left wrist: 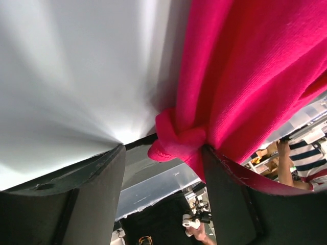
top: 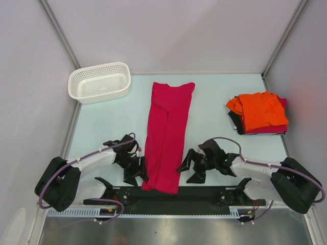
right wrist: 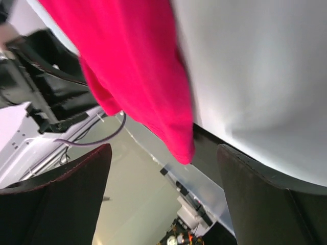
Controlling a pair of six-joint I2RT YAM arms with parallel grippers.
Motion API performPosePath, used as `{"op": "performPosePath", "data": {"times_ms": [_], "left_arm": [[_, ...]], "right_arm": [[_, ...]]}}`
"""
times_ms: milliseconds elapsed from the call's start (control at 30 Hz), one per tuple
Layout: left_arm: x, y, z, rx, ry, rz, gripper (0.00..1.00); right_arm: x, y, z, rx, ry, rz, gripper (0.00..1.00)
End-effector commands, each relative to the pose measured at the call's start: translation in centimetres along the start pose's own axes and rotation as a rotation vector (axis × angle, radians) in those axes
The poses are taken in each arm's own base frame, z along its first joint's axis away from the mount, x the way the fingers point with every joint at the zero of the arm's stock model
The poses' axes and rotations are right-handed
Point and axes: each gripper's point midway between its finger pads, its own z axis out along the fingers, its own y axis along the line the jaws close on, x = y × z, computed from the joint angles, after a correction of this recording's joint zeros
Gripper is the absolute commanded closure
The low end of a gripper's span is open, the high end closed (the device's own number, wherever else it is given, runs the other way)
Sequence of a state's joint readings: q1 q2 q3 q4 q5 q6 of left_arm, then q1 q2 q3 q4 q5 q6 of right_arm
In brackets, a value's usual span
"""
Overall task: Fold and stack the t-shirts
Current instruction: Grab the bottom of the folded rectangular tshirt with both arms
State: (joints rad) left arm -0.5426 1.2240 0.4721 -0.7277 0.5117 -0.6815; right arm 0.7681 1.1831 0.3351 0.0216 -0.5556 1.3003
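A crimson t-shirt (top: 167, 135) lies on the table as a long narrow strip running front to back. My left gripper (top: 137, 172) sits at the strip's near left corner and my right gripper (top: 191, 171) at its near right corner. In the left wrist view the left gripper (left wrist: 163, 171) is open; a bunched corner of the crimson cloth (left wrist: 176, 143) rests against the right finger (left wrist: 230, 199). The right gripper (right wrist: 163, 168) is open, with the crimson hem (right wrist: 138, 71) tapering between its jaws and touching neither finger. An orange t-shirt (top: 261, 109) tops a pile at the right.
A white mesh basket (top: 100, 81) stands at the back left corner. Under the orange shirt lie a crimson layer (top: 276, 127) and a dark striped cloth (top: 235, 121). A black rail (top: 173, 194) runs along the near edge. Grey walls close in the table (top: 214, 102).
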Motion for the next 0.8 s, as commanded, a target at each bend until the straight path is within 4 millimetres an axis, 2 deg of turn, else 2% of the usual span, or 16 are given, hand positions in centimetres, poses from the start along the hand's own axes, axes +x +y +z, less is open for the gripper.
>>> {"op": "performPosePath", "data": {"times_ms": [0, 200, 333, 400, 500, 533, 567, 600, 633, 700, 733, 767], "left_arm": [[-0.1, -0.8, 0.3, 0.047, 0.003, 0.016, 0.33], [-0.5, -1.2, 0.5, 0.054, 0.009, 0.020, 0.38], [-0.9, -1.8, 0.8, 0.063, 0.023, 0.029, 0.54], [-1.0, -1.9, 1.1, 0.059, 0.037, 0.036, 0.61], [-1.4, -2.3, 1.2, 0.060, 0.041, 0.049, 0.58], [-1.5, -2.3, 1.3, 0.059, 0.043, 0.052, 0.59], [-1.4, -2.2, 1.3, 0.057, 0.048, 0.050, 0.60], [-1.5, -2.3, 1.3, 0.056, 0.046, 0.054, 0.72], [-1.5, -2.3, 1.3, 0.055, 0.045, 0.055, 0.79], [-1.5, -2.3, 1.3, 0.054, 0.046, 0.056, 1.00], [-1.5, -2.2, 1.2, 0.048, 0.044, 0.056, 1.00], [-1.5, -2.1, 1.1, 0.042, 0.040, 0.056, 1.00]], "right_arm": [[1.3, 0.1, 1.2, -0.019, 0.029, 0.074, 0.13], [2.0, -0.3, 2.0, 0.070, 0.078, 0.058, 0.22], [1.7, 0.3, 2.7, 0.091, 0.089, 0.056, 0.26], [1.8, 0.7, 3.0, 0.082, 0.110, 0.059, 0.31], [2.1, 1.0, 3.9, 0.086, 0.167, 0.066, 0.34], [2.4, 0.3, 4.2, 0.118, 0.200, 0.081, 0.39], [2.2, 0.7, 4.4, 0.123, 0.207, 0.058, 0.42], [2.4, 0.2, 4.4, 0.152, 0.224, 0.062, 0.47], [2.5, 0.1, 4.5, 0.161, 0.242, 0.056, 0.62], [2.8, -0.3, 4.3, 0.207, 0.269, 0.051, 0.74], [2.8, -0.2, 4.2, 0.214, 0.282, 0.054, 0.84], [2.7, -0.3, 4.0, 0.221, 0.284, 0.031, 0.89]]}}
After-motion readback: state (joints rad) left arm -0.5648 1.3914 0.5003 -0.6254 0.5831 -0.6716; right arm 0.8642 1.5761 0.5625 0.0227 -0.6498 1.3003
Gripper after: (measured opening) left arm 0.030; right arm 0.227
